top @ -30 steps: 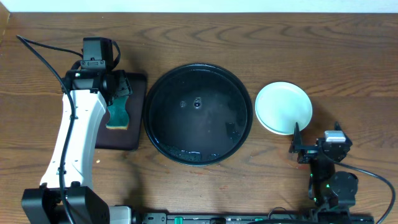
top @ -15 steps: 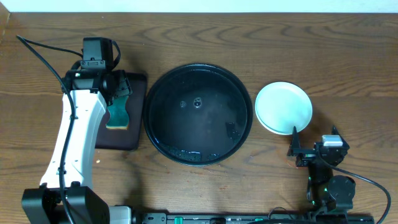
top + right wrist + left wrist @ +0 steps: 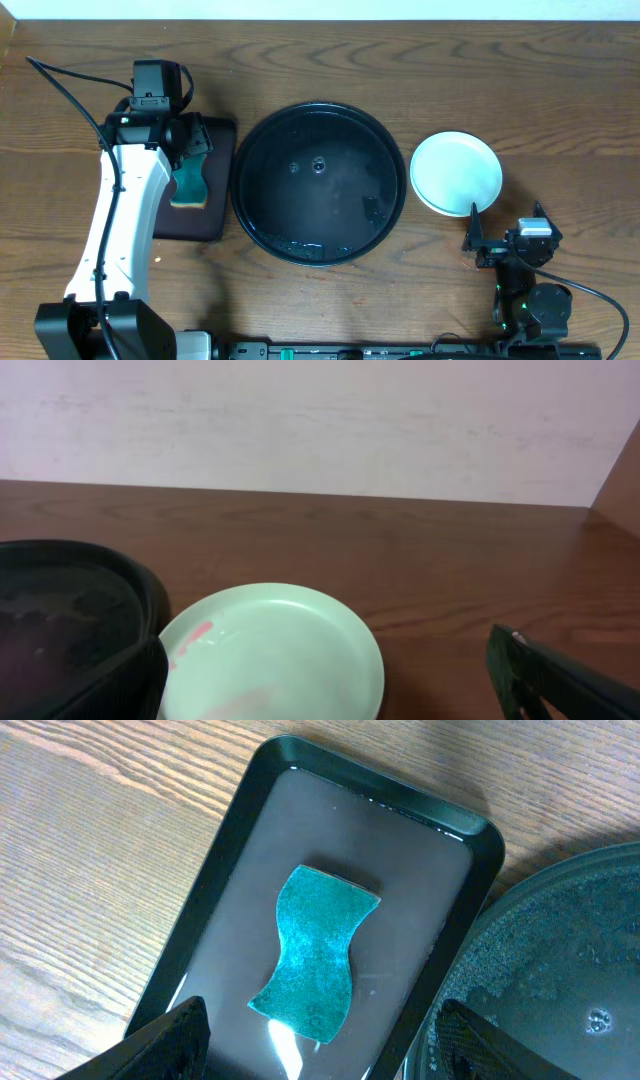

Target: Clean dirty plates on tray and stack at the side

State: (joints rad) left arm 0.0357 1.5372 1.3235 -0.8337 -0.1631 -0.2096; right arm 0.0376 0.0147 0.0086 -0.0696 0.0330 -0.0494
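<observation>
Table: I have a brown wood-grain table (image 3: 560, 80) carrying everything in the overhead view.
Left arm: my white left arm (image 3: 120, 215) reaches up the left side of the table towards the small tray.
Tray: the round glossy black tray (image 3: 300, 215) sits mid-table. I see no plate in it, only water beads on its floor.
Small tray: a dark brown rectangular tray (image 3: 215, 205) lies just beside the round tray's left rim. I cannot tell whether they touch.
Dirty plates: I see one pale mint plate (image 3: 456, 173) on the bare wood just right of the round tray, outside it. I cannot tell whether others lie under it.
Sponge: a teal sponge (image 3: 315, 955) lies flat in the middle of the small tray.
Left gripper: the left gripper (image 3: 318, 1038) hangs over the sponge with its jaws spread wide, one on each side, gripping nothing.
Right gripper: the right gripper (image 3: 340, 685) hovers above the table, on my side of the plate, jaws fully parted and empty.
Smear: my right wrist view shows a thin pink-red streak (image 3: 195, 635) on the plate's left inner edge.
</observation>
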